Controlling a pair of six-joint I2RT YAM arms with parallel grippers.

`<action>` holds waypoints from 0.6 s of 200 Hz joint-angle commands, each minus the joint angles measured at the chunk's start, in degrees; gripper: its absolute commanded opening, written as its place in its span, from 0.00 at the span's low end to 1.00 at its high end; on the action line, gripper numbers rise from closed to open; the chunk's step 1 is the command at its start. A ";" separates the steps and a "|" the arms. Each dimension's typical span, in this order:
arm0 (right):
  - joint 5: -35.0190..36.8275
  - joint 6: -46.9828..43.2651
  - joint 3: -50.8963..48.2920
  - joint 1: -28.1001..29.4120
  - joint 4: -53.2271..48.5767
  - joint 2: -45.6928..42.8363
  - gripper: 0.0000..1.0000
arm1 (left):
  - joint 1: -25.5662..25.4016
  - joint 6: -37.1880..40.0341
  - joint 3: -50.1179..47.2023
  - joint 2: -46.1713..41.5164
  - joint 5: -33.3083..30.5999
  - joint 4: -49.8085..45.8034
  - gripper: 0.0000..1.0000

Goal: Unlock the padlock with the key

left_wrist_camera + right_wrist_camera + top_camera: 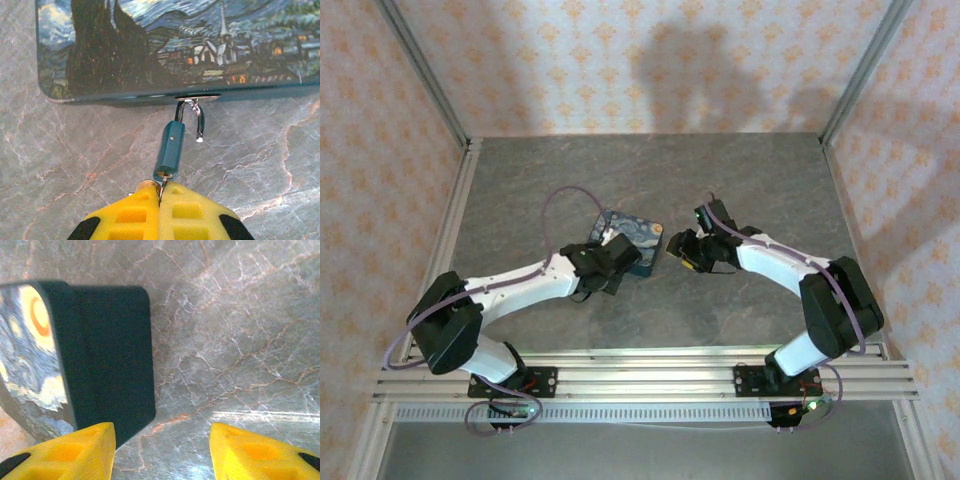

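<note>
Grey tabletop (75,165): left gripper (160,192) pinches the tiny, stiff key (162,181) by its head, padlock (170,147) directly ahead; right gripper (162,440) half open.

Grey marbled table (720,180) — floral-papered walls (620,60) behind
</note>
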 commanded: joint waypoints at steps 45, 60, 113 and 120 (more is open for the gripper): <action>2.49 -2.02 7.72 -0.15 -2.40 1.36 0.53 | 9.47 -2.78 -8.20 -8.46 2.44 8.02 0.00; 2.09 -2.13 8.55 -0.19 -2.35 2.18 0.53 | 11.79 -1.56 -8.29 -8.84 3.38 8.17 0.00; -0.35 -3.70 12.68 -0.10 -3.65 6.71 0.54 | 18.38 4.08 -7.71 -8.30 5.27 10.22 0.00; -0.65 -3.66 12.97 -0.10 -3.63 7.14 0.53 | 18.87 4.28 -7.64 -8.03 5.66 10.54 0.00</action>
